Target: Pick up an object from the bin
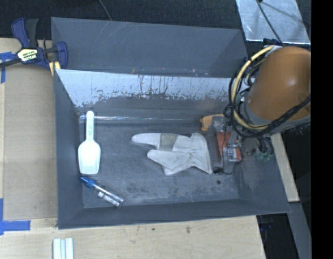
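My gripper (226, 154) is low in the right part of the bin, close to the floor. A white work glove (177, 152) lies flat in the middle, and its cuff end almost touches the gripper's left side. A small tan-orange thing (207, 122) lies just behind the gripper near the back wall, partly hidden by it.
A white plastic scoop (89, 151) lies at the left side, handle pointing to the back. A clear tube with a blue cap rests at the front left corner. The arm with its orange dome and cables hangs over the bin's right wall.
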Tool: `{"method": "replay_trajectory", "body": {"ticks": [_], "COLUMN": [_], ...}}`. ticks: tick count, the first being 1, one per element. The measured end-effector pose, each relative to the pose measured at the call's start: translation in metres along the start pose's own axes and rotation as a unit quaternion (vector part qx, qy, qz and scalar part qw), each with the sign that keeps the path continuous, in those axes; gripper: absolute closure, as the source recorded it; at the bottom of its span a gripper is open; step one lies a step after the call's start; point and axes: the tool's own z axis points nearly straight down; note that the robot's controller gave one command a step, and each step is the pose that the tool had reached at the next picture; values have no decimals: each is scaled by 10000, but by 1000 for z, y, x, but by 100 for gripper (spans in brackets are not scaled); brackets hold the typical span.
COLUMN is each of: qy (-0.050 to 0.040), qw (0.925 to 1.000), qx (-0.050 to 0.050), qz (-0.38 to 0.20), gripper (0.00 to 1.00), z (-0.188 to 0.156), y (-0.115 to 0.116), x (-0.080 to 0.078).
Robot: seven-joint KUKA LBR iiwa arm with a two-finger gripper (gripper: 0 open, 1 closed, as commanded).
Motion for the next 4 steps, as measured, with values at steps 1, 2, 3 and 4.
{"method": "replay_trajectory", "body": {"ticks": [1,2,3,4], "qy": [32,23,38,37], "qw": [9993,9977,9970,9989], "qx": [-30,-9,-15,-14], "qz": [-379,-674,-767,-467], "gripper": [0,0,0,100], "z": [33,79,117,127], "y": [29,34,54,49], "x": [1,-1,-13,2]}}
